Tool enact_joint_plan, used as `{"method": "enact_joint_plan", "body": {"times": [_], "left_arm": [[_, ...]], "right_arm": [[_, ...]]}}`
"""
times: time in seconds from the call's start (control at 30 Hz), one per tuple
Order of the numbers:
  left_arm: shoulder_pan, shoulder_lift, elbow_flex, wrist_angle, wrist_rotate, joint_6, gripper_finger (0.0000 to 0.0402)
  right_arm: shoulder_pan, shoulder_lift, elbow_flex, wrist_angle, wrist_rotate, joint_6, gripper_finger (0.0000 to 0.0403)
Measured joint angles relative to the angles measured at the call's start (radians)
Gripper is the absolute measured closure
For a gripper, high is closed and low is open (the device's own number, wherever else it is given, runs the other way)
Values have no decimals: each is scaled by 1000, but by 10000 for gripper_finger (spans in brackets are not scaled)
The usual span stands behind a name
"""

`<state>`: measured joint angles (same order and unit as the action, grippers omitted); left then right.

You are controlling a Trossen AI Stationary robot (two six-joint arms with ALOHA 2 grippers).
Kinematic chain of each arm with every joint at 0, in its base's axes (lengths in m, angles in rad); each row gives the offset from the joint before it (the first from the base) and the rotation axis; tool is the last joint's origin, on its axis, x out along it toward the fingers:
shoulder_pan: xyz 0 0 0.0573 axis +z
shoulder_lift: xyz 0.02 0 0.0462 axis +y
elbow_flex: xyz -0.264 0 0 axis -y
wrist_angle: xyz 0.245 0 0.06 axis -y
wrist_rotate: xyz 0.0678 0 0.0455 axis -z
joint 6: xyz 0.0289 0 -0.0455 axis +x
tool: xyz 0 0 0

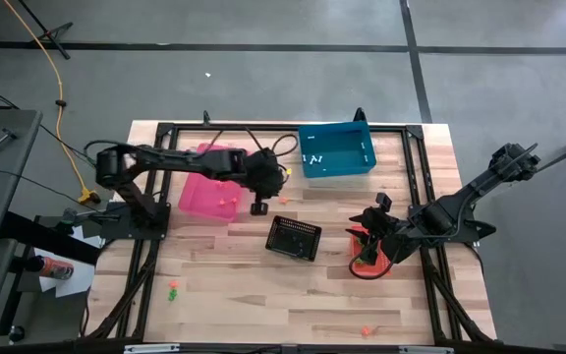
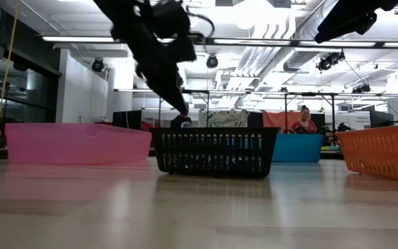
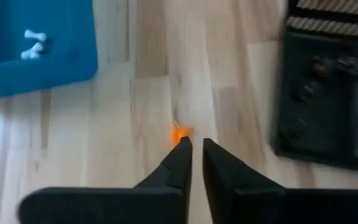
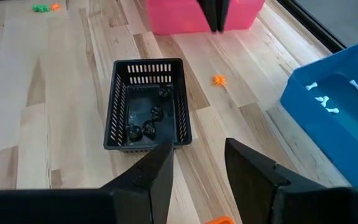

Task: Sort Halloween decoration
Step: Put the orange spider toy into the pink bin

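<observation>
Left gripper [image 3: 194,144]: hovered over orange trinket [image 3: 180,132], jaws nearly closed, empty | trinket lay on table [image 1: 224,285] between blue bin [image 1: 337,152] and black basket [image 1: 294,238] | probably light, spiky; pinch mid-body | Right gripper [image 4: 197,152]: parted, empty, right of basket

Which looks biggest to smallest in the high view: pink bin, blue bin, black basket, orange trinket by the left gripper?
1-2. pink bin and blue bin, too alike to rank
3. black basket
4. orange trinket
</observation>
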<state>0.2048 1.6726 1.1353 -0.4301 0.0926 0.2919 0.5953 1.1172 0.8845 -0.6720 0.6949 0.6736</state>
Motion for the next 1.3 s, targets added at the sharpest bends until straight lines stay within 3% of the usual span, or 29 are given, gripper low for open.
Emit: {"method": "enact_joint_plan", "body": {"times": [0.37,0.6,1.0,1.1,1.2,1.3], "left_arm": [[-10,220,0,126,-45,28,259],[-9,262,2,201,-51,27,239],[-1,321,5,218,-52,-21,251],[-3,323,5,203,-53,-25,293],[1,317,5,187,-74,-27,370],[10,300,4,168,-93,-37,389]], "right_arm": [[0,1,0,-13,-1,-1,263],[0,1,0,-12,-4,2,263],[0,1,0,-12,-3,7,263],[0,1,0,-12,-3,7,263],[0,1,0,-12,-3,7,263],[0,1,0,-11,-3,7,263]]}}
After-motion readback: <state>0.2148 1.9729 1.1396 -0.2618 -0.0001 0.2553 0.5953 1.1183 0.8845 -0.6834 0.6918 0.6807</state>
